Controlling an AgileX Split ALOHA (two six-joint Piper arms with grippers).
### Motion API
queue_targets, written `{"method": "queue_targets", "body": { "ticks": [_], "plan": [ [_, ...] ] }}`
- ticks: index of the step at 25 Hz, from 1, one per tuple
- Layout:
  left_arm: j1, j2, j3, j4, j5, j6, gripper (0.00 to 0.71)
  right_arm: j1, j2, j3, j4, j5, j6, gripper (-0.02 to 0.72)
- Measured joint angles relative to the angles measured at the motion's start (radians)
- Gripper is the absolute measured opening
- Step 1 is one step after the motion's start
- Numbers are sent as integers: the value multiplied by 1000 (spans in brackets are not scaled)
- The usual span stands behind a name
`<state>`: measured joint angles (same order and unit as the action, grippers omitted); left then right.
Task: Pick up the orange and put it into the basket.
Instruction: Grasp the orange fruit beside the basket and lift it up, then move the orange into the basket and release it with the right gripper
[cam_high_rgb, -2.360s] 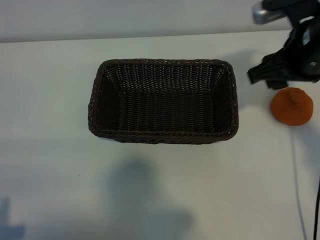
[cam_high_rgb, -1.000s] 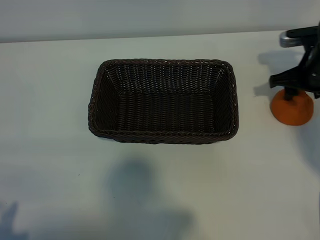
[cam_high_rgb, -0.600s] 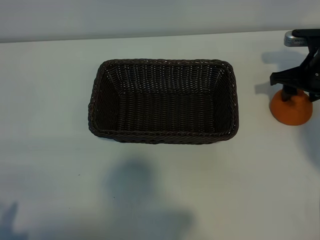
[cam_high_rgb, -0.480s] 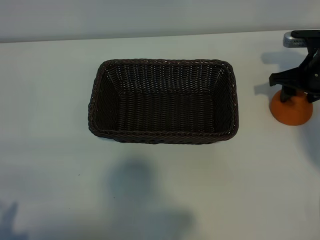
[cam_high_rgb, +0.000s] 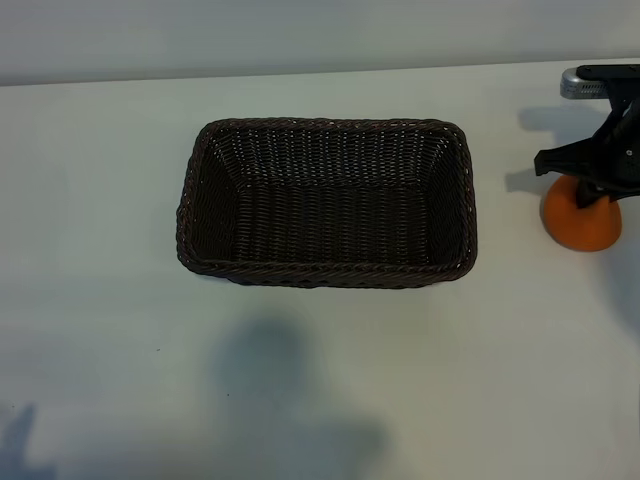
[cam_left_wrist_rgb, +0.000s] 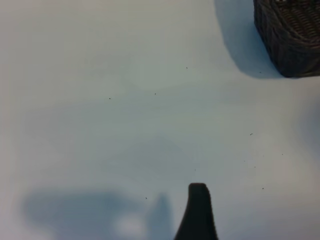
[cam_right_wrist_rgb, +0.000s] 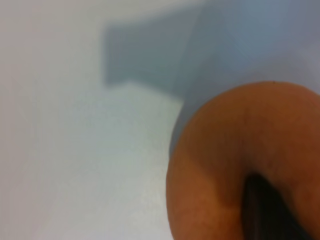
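We see the orange resting on the white table at the far right edge of the exterior view, well apart from the basket, with a strip of bare table between them. The basket sits near the middle of the table, its long side running across the view, and its woven interior holds nothing.

The right pincer points steeply down onto the top of the orange, with one dark finger pressed against the fruit's skin in the right wrist view. It has clenched on the orange.

The left pincer shows only in its own wrist view, as one dark fingertip above bare table, with a corner of the basket farther off; it stands released, holding nothing.

We find no labels or writing anywhere.
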<state>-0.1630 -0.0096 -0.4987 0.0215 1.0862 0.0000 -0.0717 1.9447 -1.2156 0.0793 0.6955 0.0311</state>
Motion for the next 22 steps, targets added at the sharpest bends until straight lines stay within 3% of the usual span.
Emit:
{"method": "queue_targets", "body": {
  "ticks": [12, 22],
  "plan": [
    [0, 0, 0, 2, 0, 0, 593, 0, -312, 1, 3, 122, -15, 83],
    [0, 0, 0, 3, 0, 0, 593, 0, -474, 2, 21, 125, -15, 83]
  ]
}}
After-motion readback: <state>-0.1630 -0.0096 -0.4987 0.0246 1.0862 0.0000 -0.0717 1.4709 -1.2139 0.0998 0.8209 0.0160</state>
